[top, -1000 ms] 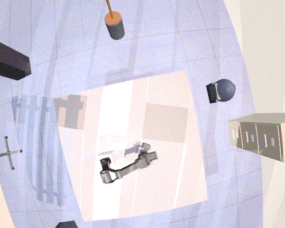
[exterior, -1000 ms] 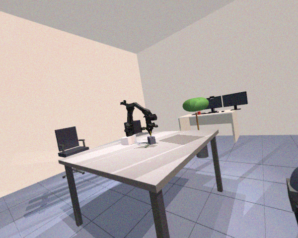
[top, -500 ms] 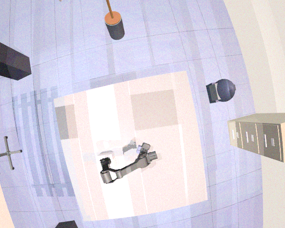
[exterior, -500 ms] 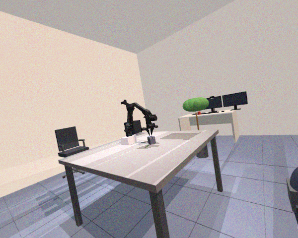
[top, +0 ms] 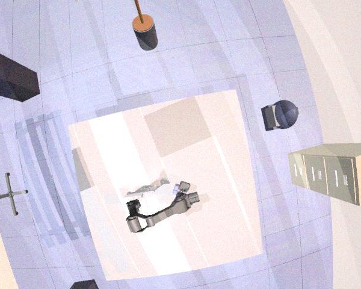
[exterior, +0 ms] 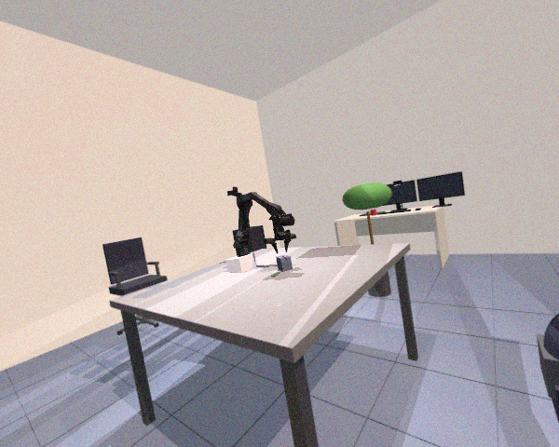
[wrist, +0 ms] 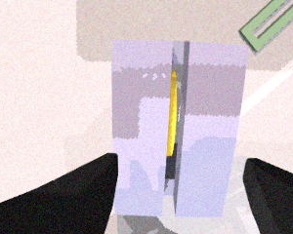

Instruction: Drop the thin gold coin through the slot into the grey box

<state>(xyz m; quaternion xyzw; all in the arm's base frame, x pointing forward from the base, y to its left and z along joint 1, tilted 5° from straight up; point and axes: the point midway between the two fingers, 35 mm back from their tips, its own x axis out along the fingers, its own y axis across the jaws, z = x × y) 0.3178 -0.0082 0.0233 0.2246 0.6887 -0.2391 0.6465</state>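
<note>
Item: coin (wrist: pixel 173 113) dropping edge-on through slot (wrist: pixel 177 117) of box (wrist: pixel 143 124); gripper (wrist: pixel 180 214) hovering above, about half open, holding nothing; best kept spread and unmoving until coin vanishes.

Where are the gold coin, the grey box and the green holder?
gold coin (wrist: pixel 173 113), wrist view, its edge in the slot
grey box (wrist: pixel 141 124), wrist view, its lid
green holder (wrist: pixel 272 19), wrist view, its rim

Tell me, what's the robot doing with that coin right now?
Gripper open, holding nothing, above the box. Coin edge-on in the slot, going in. Nothing in the way.
</note>
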